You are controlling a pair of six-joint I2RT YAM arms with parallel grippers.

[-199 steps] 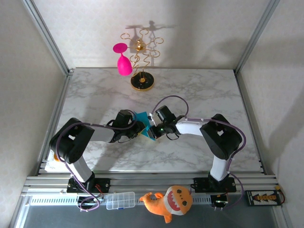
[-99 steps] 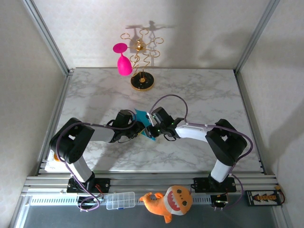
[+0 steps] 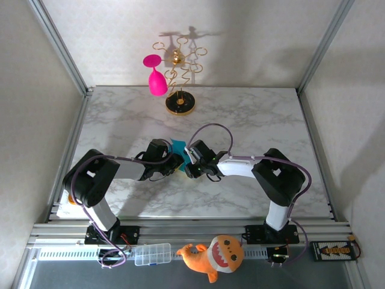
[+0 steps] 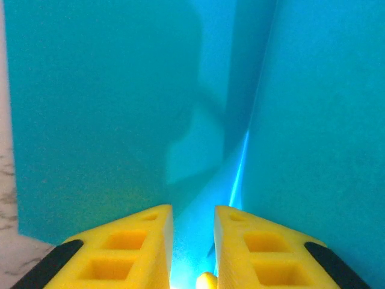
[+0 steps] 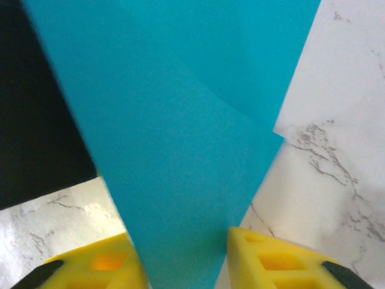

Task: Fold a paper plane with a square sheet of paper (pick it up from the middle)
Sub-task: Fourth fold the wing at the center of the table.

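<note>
The square sheet of paper (image 3: 177, 146), turquoise and partly folded, rests on the marble between the two grippers at mid-table. My left gripper (image 3: 178, 165) comes in from the left, its yellow fingers (image 4: 141, 238) set close on either side of a lit crease of the paper (image 4: 90, 108). It is partly open at that fold. My right gripper (image 3: 188, 164) meets it from the right. In the right wrist view a pointed wedge of the paper (image 5: 180, 150) runs down between the fingers (image 5: 264, 256) and covers the inner edge of the left one. The right gripper (image 5: 180, 235) stands open around it.
A gold stand (image 3: 180, 105) with a pink goblet (image 3: 156, 81) hanging on it stands at the back of the marble table (image 3: 258, 114). An orange plush toy (image 3: 215, 256) and a clear box (image 3: 153, 254) lie on the near rail below the arm bases.
My right gripper has turned a little in place, so less of the paper shows from above. The left arm has stayed in place.
</note>
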